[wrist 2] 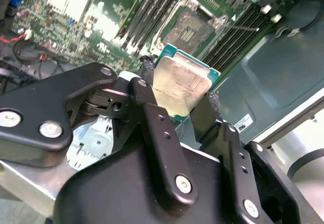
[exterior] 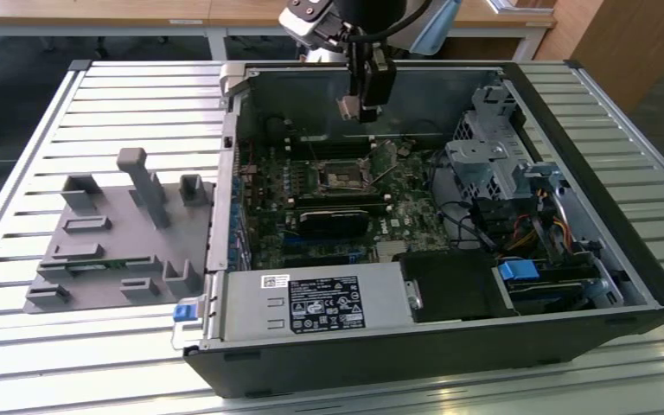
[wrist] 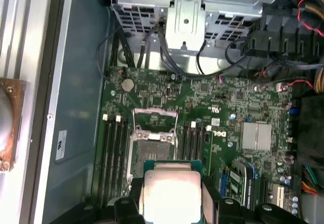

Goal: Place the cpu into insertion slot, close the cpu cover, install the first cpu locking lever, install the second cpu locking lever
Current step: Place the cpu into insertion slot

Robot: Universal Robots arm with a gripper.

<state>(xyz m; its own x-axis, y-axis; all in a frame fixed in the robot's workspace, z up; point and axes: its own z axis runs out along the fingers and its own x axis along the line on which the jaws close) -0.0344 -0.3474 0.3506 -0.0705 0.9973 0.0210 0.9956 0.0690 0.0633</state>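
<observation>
Mid-frame, the black pincer (wrist 2: 178, 89) grips the cpu (wrist 2: 181, 82) by two opposite edges, its silvery face tilted toward the camera. Beyond it, well apart, lies the insertion slot (wrist 2: 188, 30) on the green circuit board (wrist 2: 61, 31).

Black gripper (wrist 2: 179, 89), matte all over. Flat link bars (wrist 2: 159, 133) with rounded ends, a row of small holes down each one, pinned by shiny silver screws (wrist 2: 183, 184). The fingers (wrist 2: 205, 115) end in rough, dark pads. Behind them sits a smooth, rounded black housing (wrist 2: 116, 193). In the exterior view the arm (exterior: 309, 19) is silver-grey with black trim, with a thin black cable (exterior: 407, 22) curving off it.
</observation>
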